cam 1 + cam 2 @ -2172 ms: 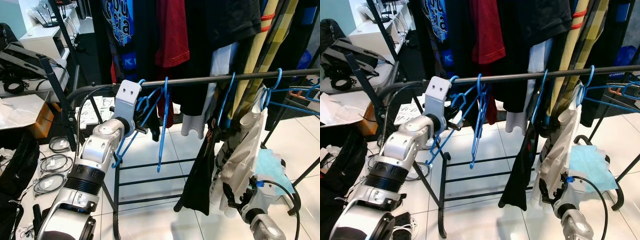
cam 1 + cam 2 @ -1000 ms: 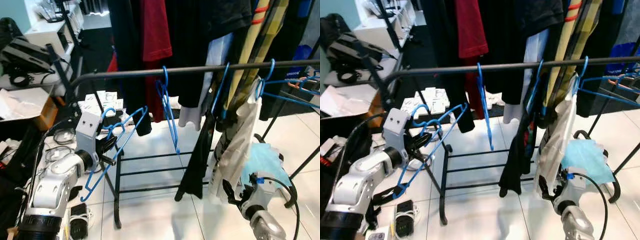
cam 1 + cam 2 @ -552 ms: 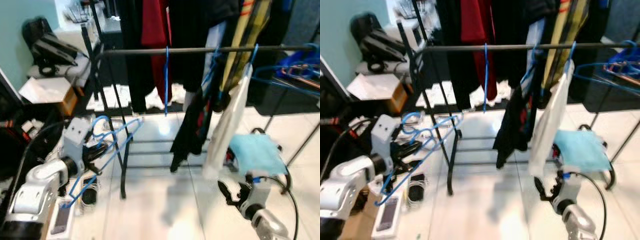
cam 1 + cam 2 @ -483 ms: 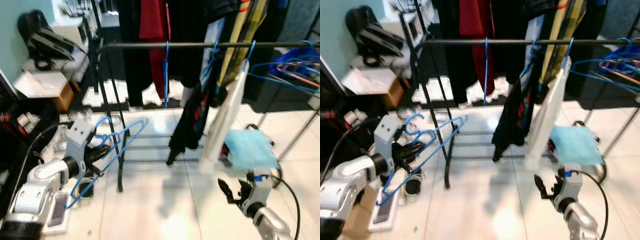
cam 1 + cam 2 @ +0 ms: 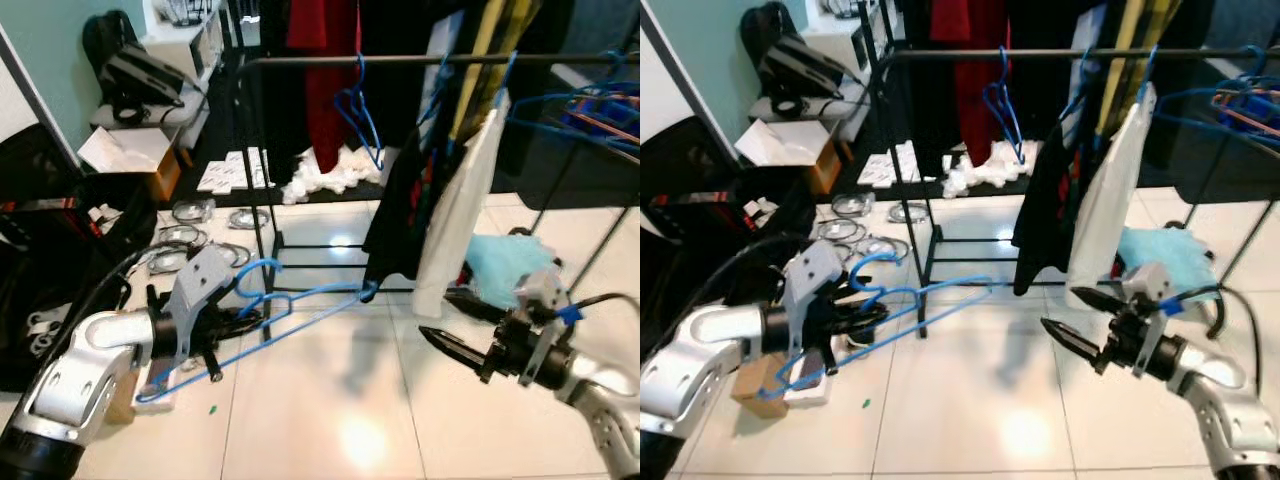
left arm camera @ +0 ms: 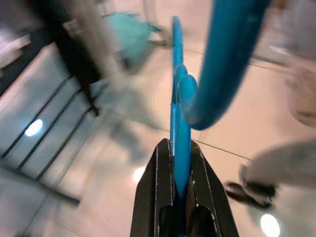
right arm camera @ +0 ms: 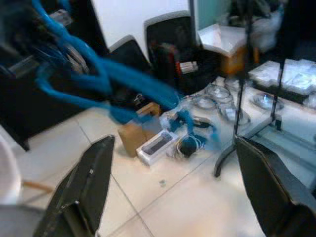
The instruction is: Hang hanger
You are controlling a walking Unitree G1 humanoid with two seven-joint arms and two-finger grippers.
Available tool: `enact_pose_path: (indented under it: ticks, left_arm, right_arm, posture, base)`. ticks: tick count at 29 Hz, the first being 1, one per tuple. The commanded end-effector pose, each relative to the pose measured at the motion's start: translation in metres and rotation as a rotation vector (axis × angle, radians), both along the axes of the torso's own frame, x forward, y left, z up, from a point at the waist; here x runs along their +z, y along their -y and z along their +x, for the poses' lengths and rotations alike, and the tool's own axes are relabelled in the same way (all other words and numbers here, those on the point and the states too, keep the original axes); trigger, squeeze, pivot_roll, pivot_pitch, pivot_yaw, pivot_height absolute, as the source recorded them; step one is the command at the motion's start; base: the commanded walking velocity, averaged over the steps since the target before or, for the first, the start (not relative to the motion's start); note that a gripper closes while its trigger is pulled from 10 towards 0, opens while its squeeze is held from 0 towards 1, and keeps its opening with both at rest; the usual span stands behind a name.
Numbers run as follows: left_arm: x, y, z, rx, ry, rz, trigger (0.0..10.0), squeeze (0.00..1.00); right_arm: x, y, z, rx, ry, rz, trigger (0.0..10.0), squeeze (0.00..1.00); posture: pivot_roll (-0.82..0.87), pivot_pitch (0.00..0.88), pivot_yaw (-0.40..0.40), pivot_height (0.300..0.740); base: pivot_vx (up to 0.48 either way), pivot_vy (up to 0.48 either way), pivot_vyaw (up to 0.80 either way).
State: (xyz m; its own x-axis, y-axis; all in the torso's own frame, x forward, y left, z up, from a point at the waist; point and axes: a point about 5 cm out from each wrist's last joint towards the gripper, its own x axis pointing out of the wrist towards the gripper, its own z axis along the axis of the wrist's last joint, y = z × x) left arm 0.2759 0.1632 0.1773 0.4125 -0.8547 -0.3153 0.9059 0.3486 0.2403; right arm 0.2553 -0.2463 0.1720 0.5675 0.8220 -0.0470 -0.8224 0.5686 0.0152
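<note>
My left gripper [image 5: 232,322] gripped the blue hanger [image 5: 300,306] low, well short of the rail [image 5: 450,61]; right gripper [image 5: 1065,318] hung wide open, empty.

The blue hanger [image 7: 113,94] smears into blur in the right wrist view; its hook end [image 6: 232,54] runs off the left wrist picture at 12 o'clock; the rack rail [image 5: 480,60] is cut at 3 o'clock; garments [image 5: 330,20] above it are cropped at 12 o'clock.
</note>
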Motion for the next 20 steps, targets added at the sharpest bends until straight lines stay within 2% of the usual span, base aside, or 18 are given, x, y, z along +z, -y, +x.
enact_pose_path:
  ticks: [1,2,3,4,7,8,9,11,12,14,15,17,18,19,20]
  left_arm:
    - [0.003,0.003,-0.004,-0.098,0.012,0.073,10.0,0.0]
    - [0.009,0.012,-0.005,-0.185,0.034,0.105,10.0,0.0]
    - [0.009,0.012,-0.005,-0.185,0.034,0.105,10.0,0.0]
    - [0.014,0.022,-0.006,-0.259,0.053,0.124,10.0,0.0]
    - [0.017,0.032,-0.007,-0.316,0.072,0.137,10.0,0.0]
    - [0.019,0.042,-0.01,-0.372,0.09,0.145,10.0,0.0]
    - [0.019,0.042,-0.01,-0.372,0.09,0.145,10.0,0.0]
    - [0.023,0.061,-0.013,-0.451,0.117,0.144,10.0,0.0]
    - [0.023,0.061,-0.013,-0.451,0.117,0.144,10.0,0.0]
    - [0.028,0.073,-0.013,-0.492,0.13,0.132,10.0,0.0]
    - [0.028,0.073,-0.013,-0.492,0.13,0.132,10.0,0.0]
    - [0.032,0.079,-0.013,-0.517,0.139,0.127,10.0,0.0]
    - [0.032,0.079,-0.013,-0.517,0.139,0.127,10.0,0.0]
    - [0.033,0.081,-0.013,-0.525,0.14,0.122,10.0,0.0]
    - [0.033,0.081,-0.013,-0.525,0.14,0.122,10.0,0.0]
  right_arm:
    - [0.034,-0.013,-0.004,0.134,0.093,0.039,10.0,0.0]
    - [0.059,-0.02,-0.007,0.223,0.155,0.022,10.0,0.0]
    - [0.059,-0.02,-0.007,0.223,0.155,0.022,10.0,0.0]
    - [0.074,-0.029,-0.01,0.303,0.194,-0.017,10.0,0.0]
    - [0.081,-0.037,-0.011,0.363,0.216,-0.066,10.0,0.0]
    - [0.086,-0.047,-0.013,0.428,0.218,-0.1,10.0,0.0]
    - [0.086,-0.047,-0.013,0.428,0.218,-0.1,10.0,0.0]
    - [0.09,-0.064,-0.015,0.527,0.2,-0.164,10.0,0.0]
    - [0.09,-0.064,-0.015,0.527,0.2,-0.164,10.0,0.0]
    - [0.086,-0.073,-0.014,0.564,0.17,-0.221,10.0,0.0]
    - [0.086,-0.073,-0.014,0.564,0.17,-0.221,10.0,0.0]
    - [0.076,-0.077,-0.009,0.545,0.136,-0.294,10.0,0.0]
    - [0.076,-0.077,-0.009,0.545,0.136,-0.294,10.0,0.0]
    - [0.069,-0.079,-0.006,0.52,0.129,-0.35,10.0,0.0]
    - [0.069,-0.079,-0.006,0.52,0.129,-0.35,10.0,0.0]
  posture:
    - [-0.09,0.056,0.025,0.74]
    - [-0.09,0.056,0.026,0.74]
    - [-0.09,0.056,0.026,0.74]
    - [-0.09,0.056,0.026,0.74]
    - [-0.09,0.053,0.029,0.74]
    - [-0.09,0.053,0.029,0.74]
    - [-0.09,0.053,0.029,0.74]
    - [-0.09,0.053,0.029,0.74]
    - [-0.09,0.053,0.029,0.74]
    - [-0.09,0.048,0.023,0.74]
    - [-0.09,0.048,0.023,0.74]
    - [-0.09,0.046,0.022,0.74]
    - [-0.09,0.046,0.022,0.74]
    - [-0.09,0.048,0.022,0.74]
    - [-0.09,0.048,0.022,0.74]
  base:
    - [0.0,0.0,0.0]
    - [0.0,0.0,0.0]
    - [0.0,0.0,0.0]
    - [0.0,0.0,0.0]
    - [0.0,0.0,0.0]
    - [0.0,0.0,0.0]
    - [0.0,0.0,0.0]
    - [0.0,0.0,0.0]
    - [0.0,0.0,0.0]
    - [0.0,0.0,0.0]
    - [0.0,0.0,0.0]
    - [0.0,0.0,0.0]
    - [0.0,0.0,0.0]
    - [0.0,0.0,0.0]
    - [0.0,0.0,0.0]
